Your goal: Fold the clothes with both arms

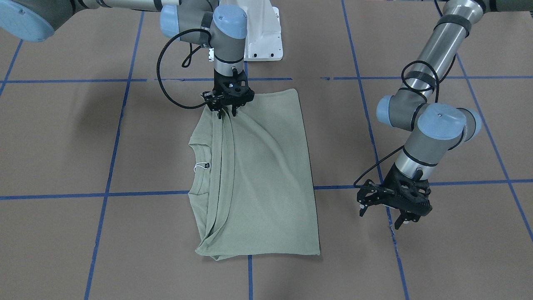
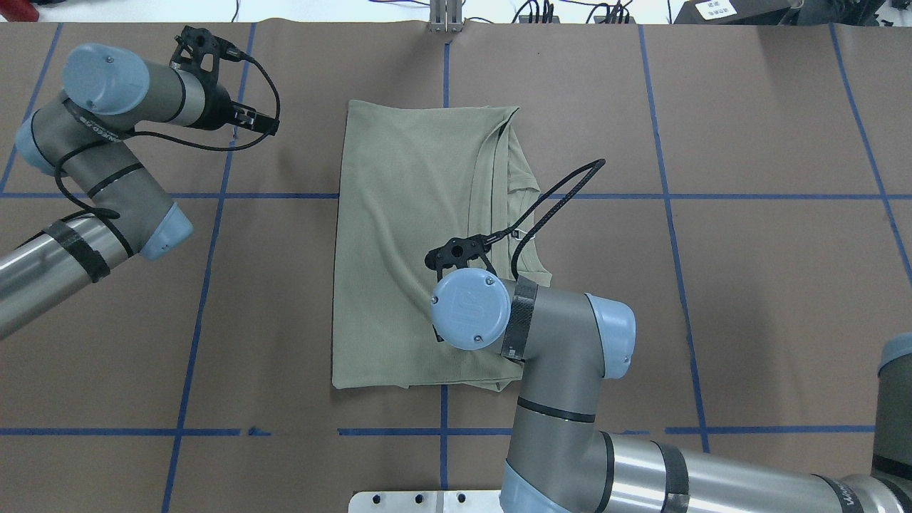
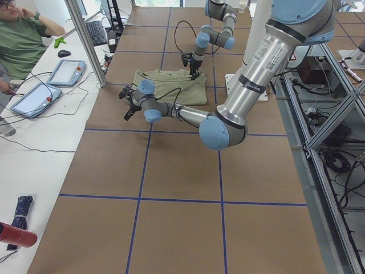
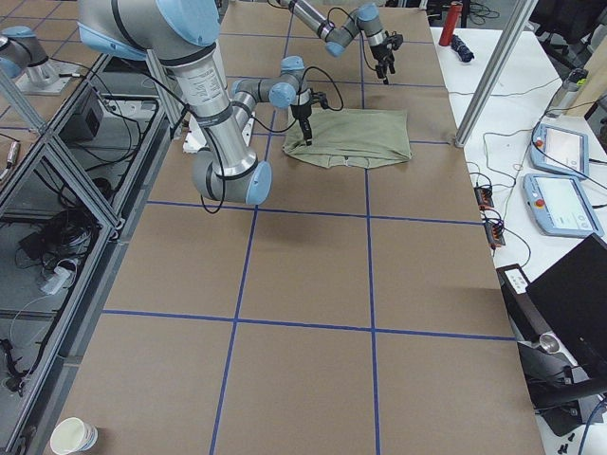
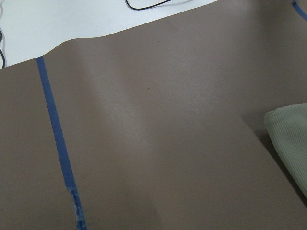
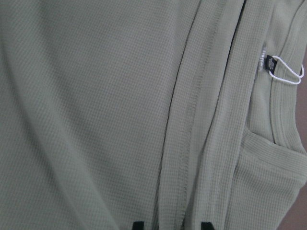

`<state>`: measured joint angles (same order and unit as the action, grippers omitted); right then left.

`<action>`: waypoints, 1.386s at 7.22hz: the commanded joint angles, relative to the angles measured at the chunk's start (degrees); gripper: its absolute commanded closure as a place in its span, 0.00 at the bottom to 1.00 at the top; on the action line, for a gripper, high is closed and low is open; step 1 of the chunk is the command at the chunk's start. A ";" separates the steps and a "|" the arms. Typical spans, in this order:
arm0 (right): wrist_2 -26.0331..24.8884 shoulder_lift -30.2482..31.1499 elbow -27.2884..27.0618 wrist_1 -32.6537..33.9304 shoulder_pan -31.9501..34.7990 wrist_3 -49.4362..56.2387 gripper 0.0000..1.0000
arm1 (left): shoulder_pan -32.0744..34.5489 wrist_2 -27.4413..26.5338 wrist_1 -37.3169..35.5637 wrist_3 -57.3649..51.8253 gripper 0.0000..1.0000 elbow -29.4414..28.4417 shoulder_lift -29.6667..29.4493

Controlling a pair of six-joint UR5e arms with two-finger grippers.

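Here, lower right of the front-facing view: left gripper (image 1: 381,218) spread wide, holding nothing, well apart from cloth. Mid-frame on the table (image 1: 458,258): shirt (image 1: 266,175), folded flat, long axis bottom to top. Farthest, upper centre: right gripper (image 1: 227,111) narrow around pleats at the far short edge, still closing on them; far better placed for folding lengthwise.

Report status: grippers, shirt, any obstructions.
Left gripper open, clear of shirt. Right gripper at shirt's folded edge, grip unclear. Shirt partly folded. Nothing blocking.
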<state>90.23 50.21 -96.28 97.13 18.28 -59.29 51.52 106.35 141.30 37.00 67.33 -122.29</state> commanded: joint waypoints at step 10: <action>-0.32 0.50 0.04 0.25 -0.79 1.37 1.00 | -0.02 0.00 0.11 -0.09 0.00 -0.01 0.12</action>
<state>89.92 50.61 -96.19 97.35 17.55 -57.82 51.50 106.35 141.42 36.92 67.32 -122.18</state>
